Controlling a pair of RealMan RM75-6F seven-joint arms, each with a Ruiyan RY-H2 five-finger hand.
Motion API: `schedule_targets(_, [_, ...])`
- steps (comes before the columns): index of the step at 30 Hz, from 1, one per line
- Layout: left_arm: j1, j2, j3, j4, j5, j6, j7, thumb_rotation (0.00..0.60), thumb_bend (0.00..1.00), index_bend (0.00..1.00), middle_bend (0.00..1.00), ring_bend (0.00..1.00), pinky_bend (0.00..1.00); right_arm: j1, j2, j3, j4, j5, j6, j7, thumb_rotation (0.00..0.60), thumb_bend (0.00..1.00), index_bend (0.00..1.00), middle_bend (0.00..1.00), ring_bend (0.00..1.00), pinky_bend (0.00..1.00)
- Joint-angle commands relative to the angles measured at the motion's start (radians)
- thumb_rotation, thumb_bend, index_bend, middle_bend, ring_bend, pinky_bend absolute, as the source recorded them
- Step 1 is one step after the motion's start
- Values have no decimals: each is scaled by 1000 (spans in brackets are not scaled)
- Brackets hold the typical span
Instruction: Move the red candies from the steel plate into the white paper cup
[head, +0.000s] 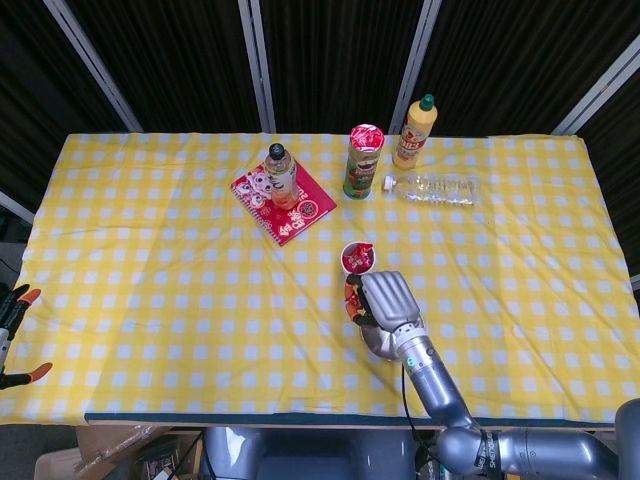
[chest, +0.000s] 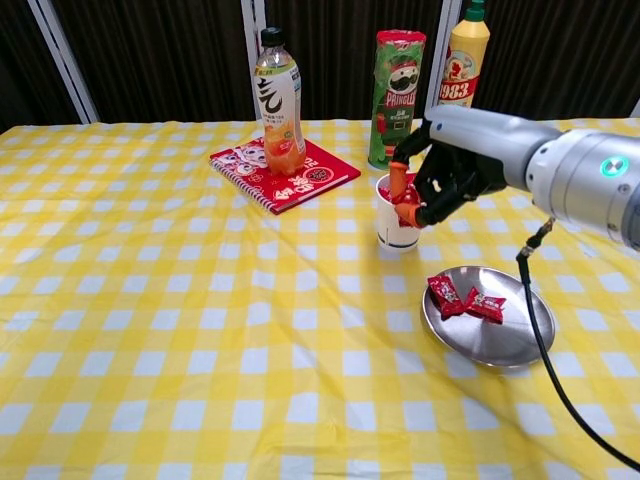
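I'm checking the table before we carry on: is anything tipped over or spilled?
Only the clear plastic bottle lies on its side behind the white paper cup, with no spill visible. Two red candies sit in the steel plate.
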Motion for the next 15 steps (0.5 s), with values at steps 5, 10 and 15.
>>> schedule_targets(5, [-2,-1,-2,-2,-9,-8,6,600,19,0,0,0,0,72,-18,59,112,81,-50,-8,600,513,593,824,855,972])
schedule_targets(10, [-7,2,-3,-10,-16,-18,11,600,19,0,0,0,0,116,-61,71,235,123,-98,8,600,514,593,824,855,972])
schedule_targets(15, [-8,4,-3,-15,-21,-23,11,600,19,0,0,0,0,150,-103,77,352,130,-136,34,600,513,593,824,855,972])
